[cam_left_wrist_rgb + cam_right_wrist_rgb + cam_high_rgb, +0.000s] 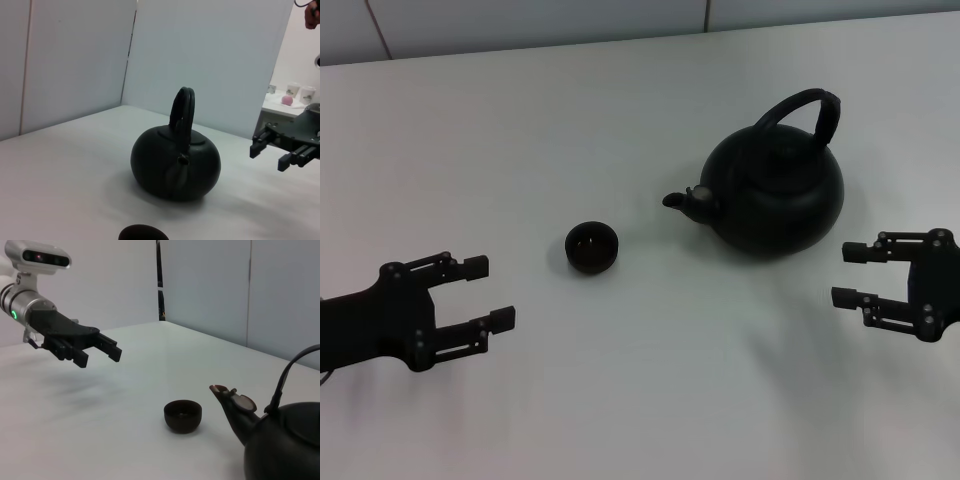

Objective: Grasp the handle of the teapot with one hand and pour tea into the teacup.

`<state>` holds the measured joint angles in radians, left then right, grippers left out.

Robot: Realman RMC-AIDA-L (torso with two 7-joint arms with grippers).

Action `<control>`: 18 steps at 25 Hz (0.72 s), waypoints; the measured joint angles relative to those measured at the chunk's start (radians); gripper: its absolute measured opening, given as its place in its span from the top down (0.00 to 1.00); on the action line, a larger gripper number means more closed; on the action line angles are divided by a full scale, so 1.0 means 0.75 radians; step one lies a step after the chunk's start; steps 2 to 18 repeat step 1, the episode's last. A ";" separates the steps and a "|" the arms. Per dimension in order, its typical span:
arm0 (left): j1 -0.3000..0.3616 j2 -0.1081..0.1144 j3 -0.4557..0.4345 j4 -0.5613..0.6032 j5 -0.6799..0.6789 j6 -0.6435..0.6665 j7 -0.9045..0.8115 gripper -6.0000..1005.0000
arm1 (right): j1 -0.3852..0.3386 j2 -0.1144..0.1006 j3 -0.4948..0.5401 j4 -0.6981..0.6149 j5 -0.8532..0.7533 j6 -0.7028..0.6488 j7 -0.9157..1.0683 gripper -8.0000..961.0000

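- The teapot (775,195) is big, round and black. It sits on the white table (620,400). Its small lid is on, so what is inside cannot be seen.
- The handle (805,108) is a thick black hoop that stands up over the top of the teapot. Nothing is touching it.
- The short spout (682,200) points toward the teacup (591,247).
- The teacup is tiny, round and black. It stands the right way up. From the right wrist view the teacup (183,415) looks dark inside, and it is hard to tell if any tea is in it.
- The right gripper (855,275) hangs just beside the teapot, on the side away from the spout. Its fingers are spread apart and hold nothing. It is close to the teapot's round body but not touching it. The handle is higher up and farther back than this gripper.
- The left gripper (488,292) is on the other side of the teacup, near it but apart. Its fingers are spread wide and hold nothing too.
- The teacup sits between the left gripper and the teapot.
- The teapot and the teacup are plain black, with no words or labels that can be read.
- In the left wrist view, some white cups (300,92) stand far off behind the right gripper (270,153). They have small marks on them, too small to read.
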<state>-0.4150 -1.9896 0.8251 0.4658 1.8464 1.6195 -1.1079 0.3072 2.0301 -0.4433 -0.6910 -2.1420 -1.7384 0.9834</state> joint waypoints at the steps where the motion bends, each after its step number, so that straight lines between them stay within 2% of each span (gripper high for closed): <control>1: -0.001 -0.003 0.004 0.001 0.000 -0.006 0.006 0.27 | 0.005 0.001 0.000 0.002 -0.001 0.002 0.000 0.44; 18: -0.001 -0.003 0.004 0.001 0.000 -0.006 0.006 0.27 | 0.005 0.001 0.000 0.002 -0.001 0.002 0.000 0.44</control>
